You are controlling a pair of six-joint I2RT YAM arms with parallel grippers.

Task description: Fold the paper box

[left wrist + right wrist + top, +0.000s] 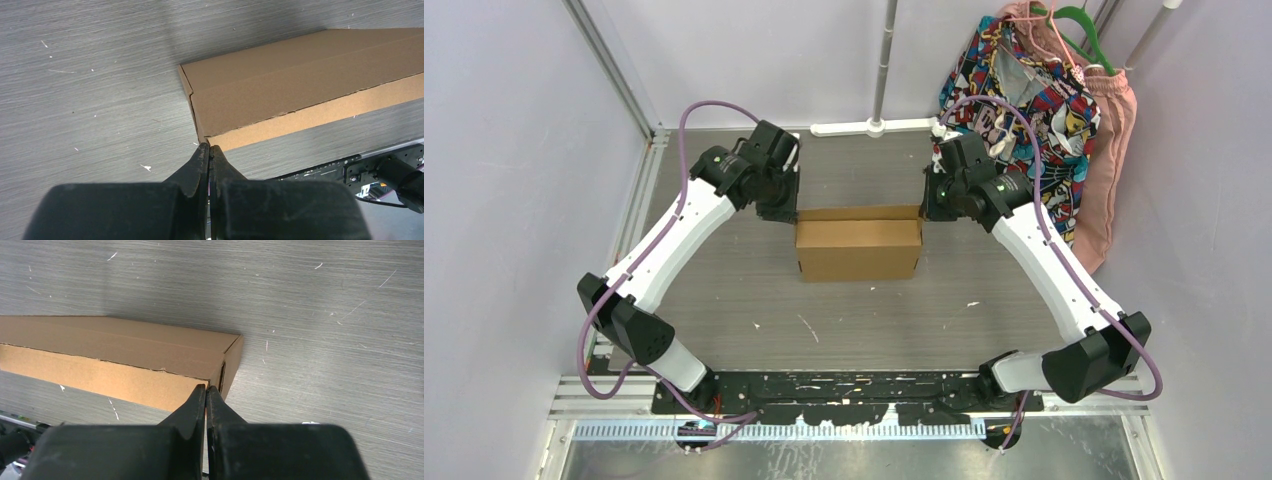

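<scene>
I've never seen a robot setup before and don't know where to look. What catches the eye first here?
A brown paper box sits in the middle of the table, two white arms bent toward it. The left end effector and right end effector, both shut, point at its far corners. Colourful clothes hang at the back right.
</scene>
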